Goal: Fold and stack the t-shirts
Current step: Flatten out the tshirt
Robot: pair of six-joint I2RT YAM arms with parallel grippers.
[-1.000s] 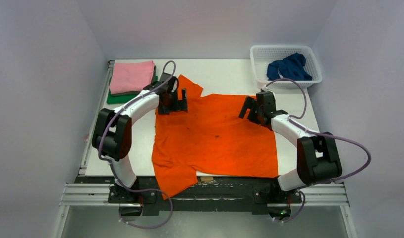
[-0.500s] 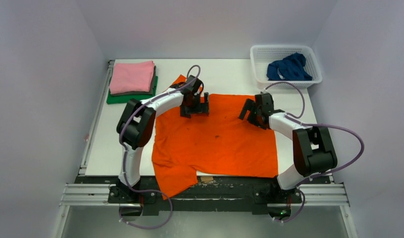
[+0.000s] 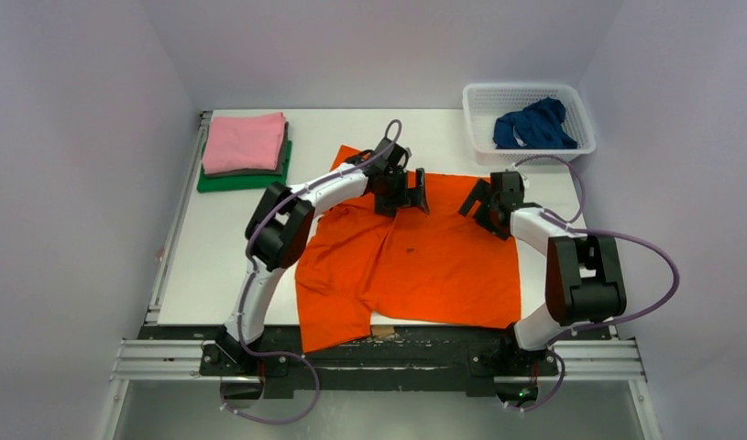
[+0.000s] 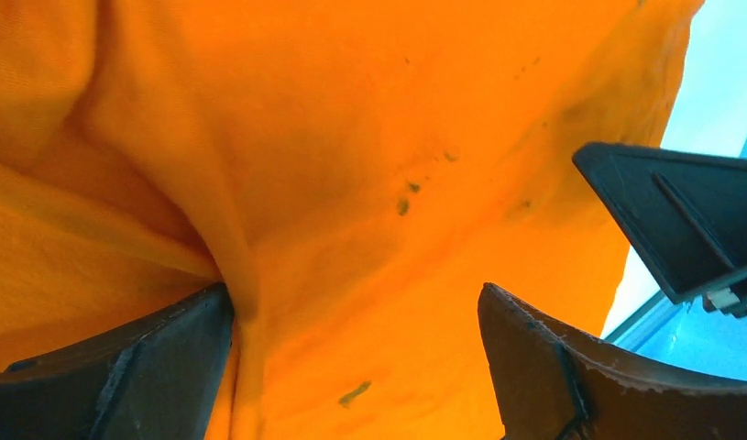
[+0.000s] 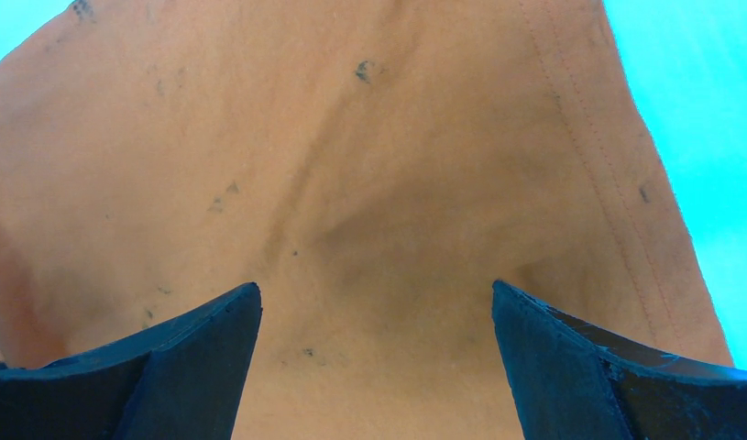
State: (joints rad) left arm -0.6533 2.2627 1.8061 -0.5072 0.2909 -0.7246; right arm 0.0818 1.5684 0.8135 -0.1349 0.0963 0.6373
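orange tee [image 3: 424,266]: spread flat, left side rumpled, near edge
pink tee [image 3: 245,142]: folded atop green tee [image 3: 218,181], grey tee [image 3: 250,171] between I think, far-left corner
blue tee [image 3: 534,124]: crumpled, far-right corner

even, soft overhead light — top view sharp; wrist views close, slightly blurred — faint shadows.

Note that the bright orange cloth t-shirt [image 3: 424,266] is matt and finely knitted, flecked with dark specks, with a stitched hem. The white flat worktop [image 3: 214,243] looks smooth and matt. The white plastic mesh basket [image 3: 477,110] is perforated throughout. On the left pincer [image 4: 356,312] you see matt black plastic fingers [image 4: 140,376], slightly scuffed. The white arm shells [image 3: 337,187] are glossy plastic.
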